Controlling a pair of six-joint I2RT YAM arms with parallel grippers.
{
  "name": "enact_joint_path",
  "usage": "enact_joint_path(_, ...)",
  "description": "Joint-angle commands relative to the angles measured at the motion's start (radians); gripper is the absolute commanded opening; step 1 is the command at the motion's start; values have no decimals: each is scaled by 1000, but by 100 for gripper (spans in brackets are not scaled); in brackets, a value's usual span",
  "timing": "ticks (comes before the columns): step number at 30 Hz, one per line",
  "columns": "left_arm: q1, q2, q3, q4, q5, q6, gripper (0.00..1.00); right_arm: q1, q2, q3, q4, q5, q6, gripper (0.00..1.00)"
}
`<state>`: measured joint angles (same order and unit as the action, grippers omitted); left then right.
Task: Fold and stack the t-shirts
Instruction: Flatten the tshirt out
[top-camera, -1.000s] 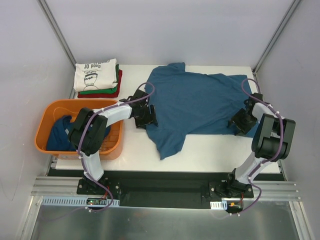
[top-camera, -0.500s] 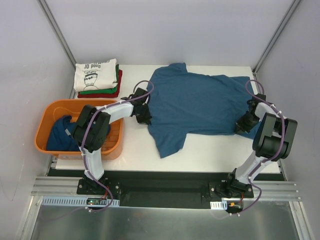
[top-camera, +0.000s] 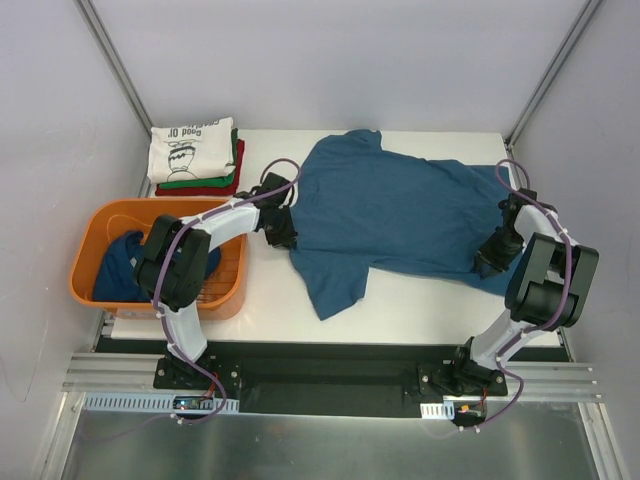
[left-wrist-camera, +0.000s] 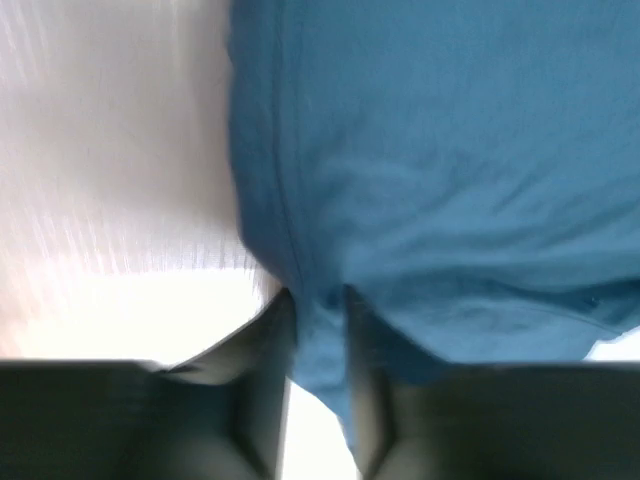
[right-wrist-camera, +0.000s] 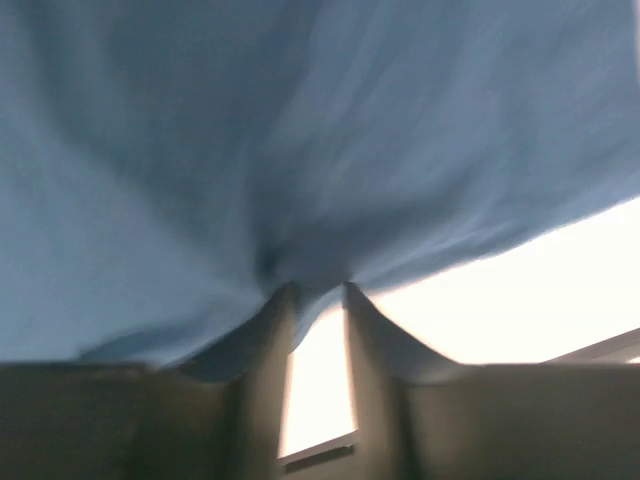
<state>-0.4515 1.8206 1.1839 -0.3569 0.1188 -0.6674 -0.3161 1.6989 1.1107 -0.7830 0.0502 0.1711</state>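
Observation:
A dark blue t-shirt (top-camera: 400, 215) lies spread across the white table (top-camera: 420, 305), one sleeve (top-camera: 335, 285) pointing toward the near edge. My left gripper (top-camera: 283, 228) is at the shirt's left edge. In the left wrist view its gripper (left-wrist-camera: 316, 305) is shut, pinching a fold of the blue cloth (left-wrist-camera: 430, 180). My right gripper (top-camera: 490, 255) is at the shirt's near edge, by its right end. In the right wrist view its gripper (right-wrist-camera: 318, 292) is shut on bunched blue cloth (right-wrist-camera: 250, 150) that rises from its tips. Folded cream, green and red t-shirts (top-camera: 195, 155) are stacked at the far left.
An orange tub (top-camera: 100, 215) stands on the left end of the table with another dark blue shirt (top-camera: 125, 265) crumpled inside. Frame posts rise at the far corners, and grey walls close in both sides.
Both grippers have closed on the shirt's edges. The right gripper has drawn its edge to the right and nearer, and the cloth now looks pulled tauter between the two.

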Motion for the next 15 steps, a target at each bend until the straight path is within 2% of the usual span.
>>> enact_joint_path(1,1,-56,-1,-63,24,68,39,-14,-45,-5,-27,37,-38,42)
enact_joint_path(2,-6,-75,-10,-65,39,75,46,-14,-60,-9,-27,30,-39,54)
enact_joint_path(3,-18,-124,-32,-65,47,83,61,-15,-80,-12,-32,25,-38,60)
enact_joint_path(4,-26,-148,-43,-66,62,89,66,-15,-123,-14,-39,22,-29,65)
enact_joint_path(5,-35,-174,-53,-70,70,92,71,-15,-148,-15,-44,23,-24,76)
enact_joint_path(7,-65,-248,-90,-74,96,86,84,-18,-226,-18,-55,36,-12,84)
enact_joint_path(8,-78,-273,-107,-77,107,80,94,-21,-251,-26,-56,37,1,91)
enact_joint_path(10,-114,-339,-165,-76,131,62,98,-47,-321,-46,-56,42,17,98)
enact_joint_path(15,-219,-400,-265,-76,150,11,99,-158,-398,-168,14,-15,51,97)
